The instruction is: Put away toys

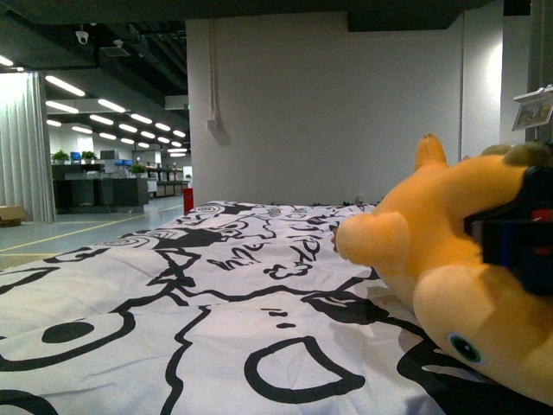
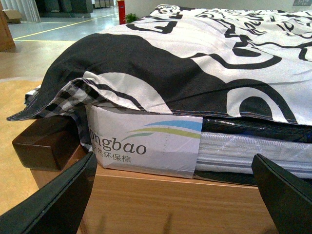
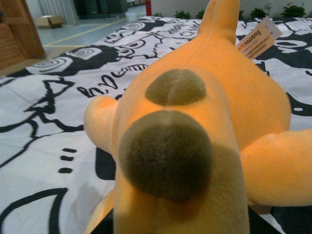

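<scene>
The right gripper is at the plush animal, probably to lift its bulk securely. The plush animal lies head-down on the bedspread, by its right edge. The left gripper hangs wide, idle, beside the mattress edge.

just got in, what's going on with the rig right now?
The right gripper is at the soft orange-yellow plush animal, which lies on the black-and-white patterned bedsheet; whether it grips can't be told. The left gripper is open and empty, facing the wooden bed frame.
</scene>
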`<control>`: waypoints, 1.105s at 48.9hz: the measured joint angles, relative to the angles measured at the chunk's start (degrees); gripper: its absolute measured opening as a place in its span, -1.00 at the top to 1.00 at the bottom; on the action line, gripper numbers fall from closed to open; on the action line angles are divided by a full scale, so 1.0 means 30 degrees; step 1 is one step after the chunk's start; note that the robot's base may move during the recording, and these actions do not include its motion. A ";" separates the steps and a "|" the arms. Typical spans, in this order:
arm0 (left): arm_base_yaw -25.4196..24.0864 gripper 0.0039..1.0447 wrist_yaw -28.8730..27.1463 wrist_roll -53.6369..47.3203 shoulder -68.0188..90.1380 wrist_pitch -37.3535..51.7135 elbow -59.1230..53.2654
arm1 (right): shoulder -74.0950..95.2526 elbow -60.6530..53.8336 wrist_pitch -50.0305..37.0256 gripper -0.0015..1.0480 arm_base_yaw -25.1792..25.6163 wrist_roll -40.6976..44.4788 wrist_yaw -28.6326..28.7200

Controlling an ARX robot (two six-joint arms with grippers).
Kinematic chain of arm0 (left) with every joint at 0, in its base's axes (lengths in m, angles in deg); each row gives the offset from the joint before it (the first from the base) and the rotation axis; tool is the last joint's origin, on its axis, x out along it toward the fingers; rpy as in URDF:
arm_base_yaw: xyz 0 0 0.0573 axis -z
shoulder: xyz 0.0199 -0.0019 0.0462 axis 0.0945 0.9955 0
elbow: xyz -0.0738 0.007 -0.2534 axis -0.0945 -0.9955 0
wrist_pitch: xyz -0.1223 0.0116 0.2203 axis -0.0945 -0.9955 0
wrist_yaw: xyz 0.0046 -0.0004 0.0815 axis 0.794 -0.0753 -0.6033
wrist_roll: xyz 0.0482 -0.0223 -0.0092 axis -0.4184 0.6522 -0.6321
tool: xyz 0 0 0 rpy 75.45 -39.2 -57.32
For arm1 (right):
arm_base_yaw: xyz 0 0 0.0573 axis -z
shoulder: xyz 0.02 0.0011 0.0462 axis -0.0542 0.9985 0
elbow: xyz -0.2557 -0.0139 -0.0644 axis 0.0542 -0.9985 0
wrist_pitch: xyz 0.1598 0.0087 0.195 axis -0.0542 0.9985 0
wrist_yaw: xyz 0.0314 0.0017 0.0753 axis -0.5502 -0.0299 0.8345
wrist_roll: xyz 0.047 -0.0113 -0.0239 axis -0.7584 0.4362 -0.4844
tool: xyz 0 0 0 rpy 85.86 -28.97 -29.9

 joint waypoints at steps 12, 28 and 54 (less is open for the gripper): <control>0.0000 -0.89 0.0000 0.0000 0.0000 0.0000 0.0000 | -0.5450 -0.1872 0.2747 0.84 0.2761 -0.1792 0.3446; 0.0000 -0.89 0.0007 0.0000 0.0000 0.0000 0.0000 | -1.2327 -0.5100 0.6426 0.84 0.4692 -0.2900 0.6295; 0.0000 -0.89 0.0000 0.0000 0.0000 0.0000 0.0000 | -1.6990 -0.9085 0.6899 0.84 0.2280 -0.1311 0.3942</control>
